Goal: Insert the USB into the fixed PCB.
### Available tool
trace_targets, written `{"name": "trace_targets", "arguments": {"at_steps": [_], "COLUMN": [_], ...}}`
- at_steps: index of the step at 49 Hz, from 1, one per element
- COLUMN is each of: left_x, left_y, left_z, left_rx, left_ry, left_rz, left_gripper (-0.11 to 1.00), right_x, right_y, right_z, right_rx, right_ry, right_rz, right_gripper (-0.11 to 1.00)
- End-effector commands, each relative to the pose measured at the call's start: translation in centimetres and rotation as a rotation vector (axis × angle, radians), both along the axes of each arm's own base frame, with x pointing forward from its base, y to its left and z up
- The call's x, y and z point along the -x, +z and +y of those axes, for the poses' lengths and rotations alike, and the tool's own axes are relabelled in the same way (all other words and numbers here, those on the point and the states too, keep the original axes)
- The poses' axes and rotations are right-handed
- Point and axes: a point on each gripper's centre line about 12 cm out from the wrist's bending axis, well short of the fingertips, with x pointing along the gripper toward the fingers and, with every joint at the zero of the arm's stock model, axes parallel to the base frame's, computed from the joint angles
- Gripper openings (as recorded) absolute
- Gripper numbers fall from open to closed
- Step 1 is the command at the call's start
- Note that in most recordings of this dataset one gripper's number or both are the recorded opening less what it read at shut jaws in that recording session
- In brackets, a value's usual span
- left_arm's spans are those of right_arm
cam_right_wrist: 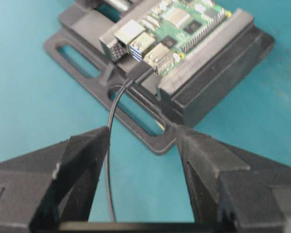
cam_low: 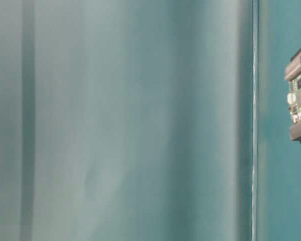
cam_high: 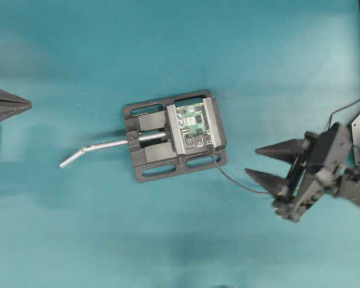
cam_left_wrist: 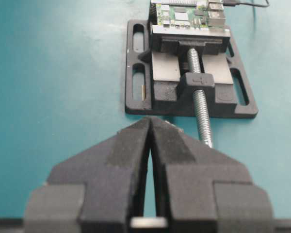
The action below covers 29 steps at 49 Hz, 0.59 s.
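— PCB [cam_high: 194, 123] clamped in the vise [cam_high: 175, 135], mid-table [cam_high: 78, 228]. Green, small, with silver connector blocks along the near edge.

— Largest first, though: vise, black, slotted base, silver handle [cam_high: 93, 150] poking left.

— Then right gripper [cam_high: 265, 165], well off to the right of the vise. Jaws spread wide, holding nothing; only the cable [cam_right_wrist: 109, 145] running between them.

— Left gripper [cam_left_wrist: 149, 141]? Jaws pressed together, empty, parked facing the vise screw.

— USB [cam_right_wrist: 138, 71]: black plug, sitting right at the board's silver ports, cable trailing off toward the right arm. Looks seated or nearly so; hard to tell how deep.

— Step in hand, then: probably insertion done, hand let go. If not fully home, next move calls for regripping the plug squarely and pushing straight into the port.
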Motion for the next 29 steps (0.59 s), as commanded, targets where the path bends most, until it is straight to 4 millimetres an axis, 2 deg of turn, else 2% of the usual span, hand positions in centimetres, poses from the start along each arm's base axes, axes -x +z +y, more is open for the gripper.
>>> {"name": "trace_targets", "arguments": {"at_steps": [1, 29], "left_x": [-0.2, -0.2], "left_y": [1.1, 1.1], "left_z": [0.1, 0.1], "left_rx": [-0.012, -0.012], "left_ry": [0.002, 0.002], "left_rz": [-0.024, -0.024], "left_gripper": [0.0, 0.0], "right_x": [0.5, 5.4], "right_y": [1.2, 2.7], "right_z": [-0.6, -6.9], "right_rx": [0.002, -0.041], "right_ry": [0.034, 0.183], "right_rz": [-0.051, -0.154], "right_gripper": [0.62, 0.62]}}
